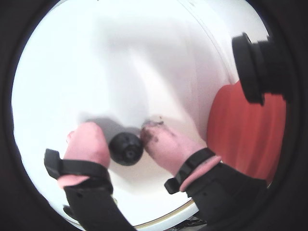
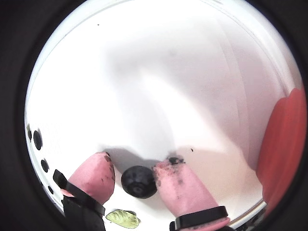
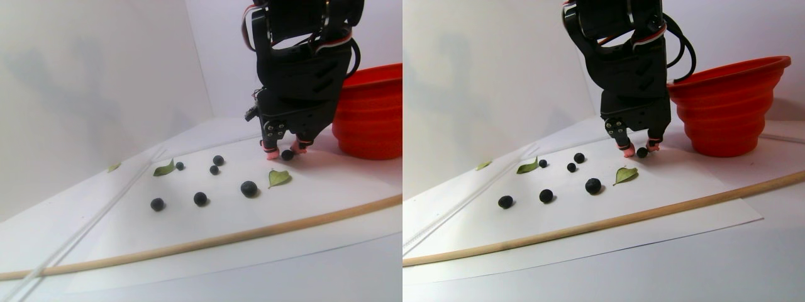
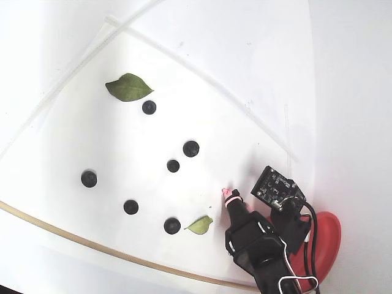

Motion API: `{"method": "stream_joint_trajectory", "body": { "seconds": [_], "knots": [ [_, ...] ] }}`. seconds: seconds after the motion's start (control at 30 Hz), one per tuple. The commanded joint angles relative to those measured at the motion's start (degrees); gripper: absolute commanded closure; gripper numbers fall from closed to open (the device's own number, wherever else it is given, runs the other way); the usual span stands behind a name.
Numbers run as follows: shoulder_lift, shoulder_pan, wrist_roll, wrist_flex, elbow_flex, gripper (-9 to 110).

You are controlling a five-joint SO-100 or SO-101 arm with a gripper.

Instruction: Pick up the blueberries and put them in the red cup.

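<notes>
In a wrist view, the end effector (image 1: 124, 140) stands part-open, its pink fingertips (image 1: 89, 142) on either side of one blueberry (image 1: 126, 148) that sits on the white sheet (image 1: 120, 62). The tips look to touch it, though whether they grip is hard to tell. The red cup (image 1: 248, 139) waits just to the right, close enough for a short carry.

In the other wrist view, a green leaf (image 2: 122, 219) lies just below the berry.

In the stereo pair view, six more blueberries (image 3: 249, 188) lie scattered on the sheet, bounded by a wooden rod (image 3: 207, 241) on the desk (image 3: 352, 270).

In the fixed view, the arm hides the bracketed berry.
</notes>
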Motion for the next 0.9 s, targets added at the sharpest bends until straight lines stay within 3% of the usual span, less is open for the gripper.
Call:
{"method": "stream_joint_trajectory", "body": {
  "seconds": [0.0,0.87],
  "knots": [
    [0.3,0.7,-0.8,-1.1,-1.7,87],
    [3.4,0.9,-2.3,0.0,1.6,84]
  ]
}}
